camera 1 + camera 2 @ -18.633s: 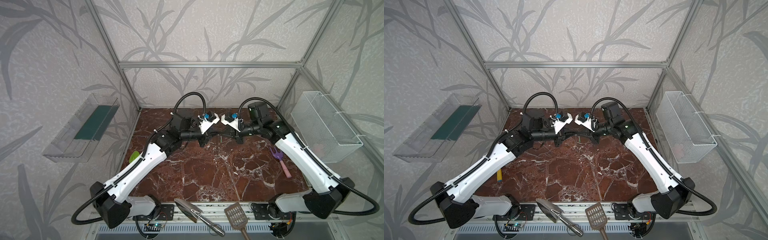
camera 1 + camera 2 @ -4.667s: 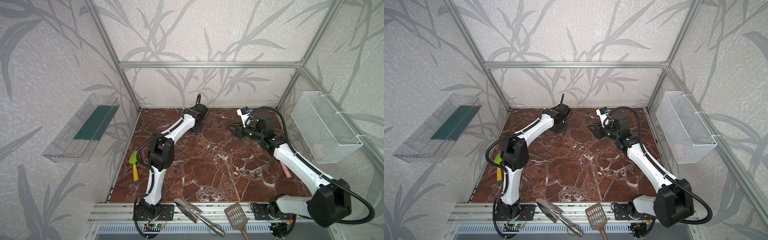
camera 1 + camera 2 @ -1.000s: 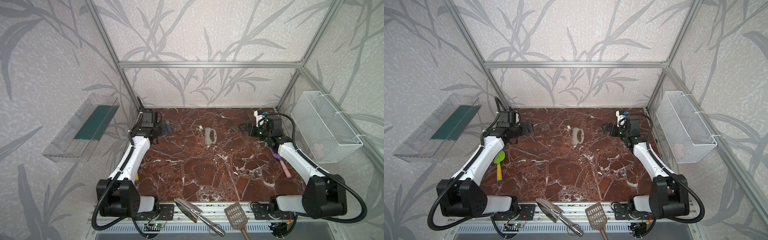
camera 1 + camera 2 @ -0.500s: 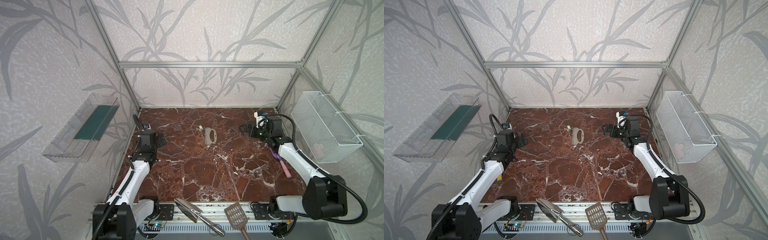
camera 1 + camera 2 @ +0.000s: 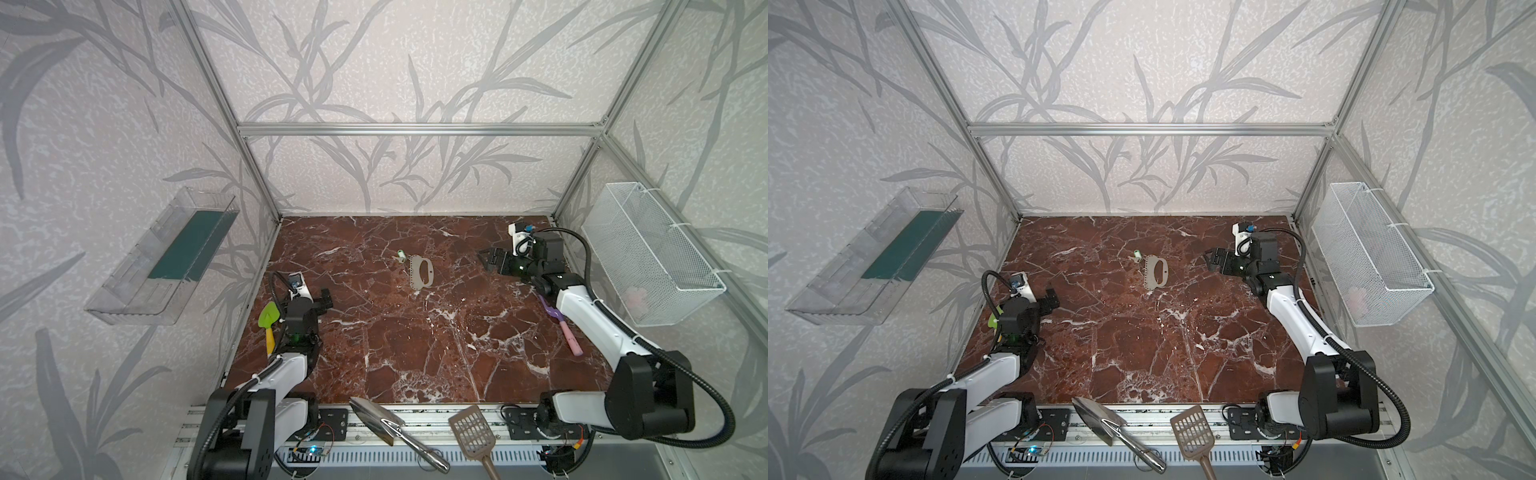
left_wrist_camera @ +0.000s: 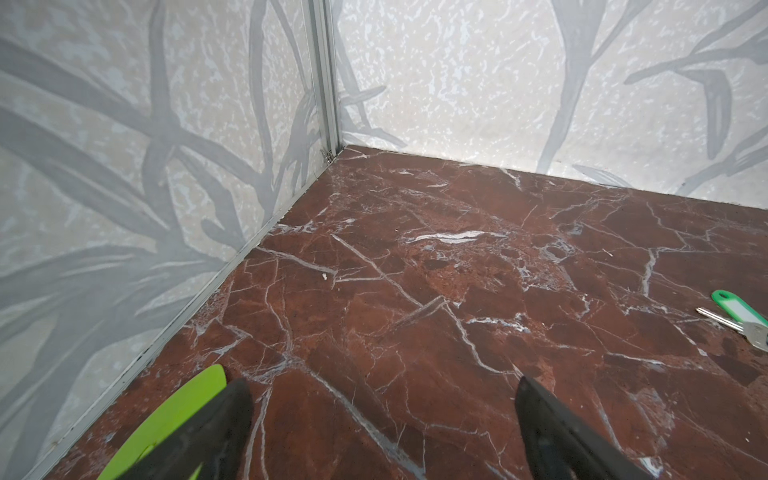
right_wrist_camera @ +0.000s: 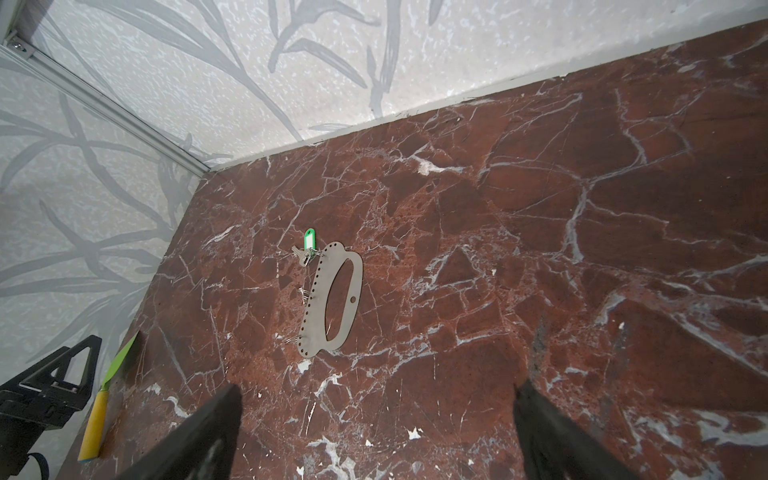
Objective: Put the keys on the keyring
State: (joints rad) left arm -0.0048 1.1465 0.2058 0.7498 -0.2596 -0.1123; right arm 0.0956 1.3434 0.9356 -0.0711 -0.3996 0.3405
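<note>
The left end effector (image 5: 326, 300) hovers wide open and empty near the left edge of the red marble table (image 5: 415, 353), just beside a lime-green scoop (image 5: 268, 314). The right end effector (image 5: 487, 261), jaws equally spread and holding nothing, hangs near the back right corner. Between them, toward the back edge, the green-headed key (image 7: 308, 240) lies touching one end of the perforated metal keyring plate (image 7: 356, 270). Whether a ring joins them cannot be told.
</note>
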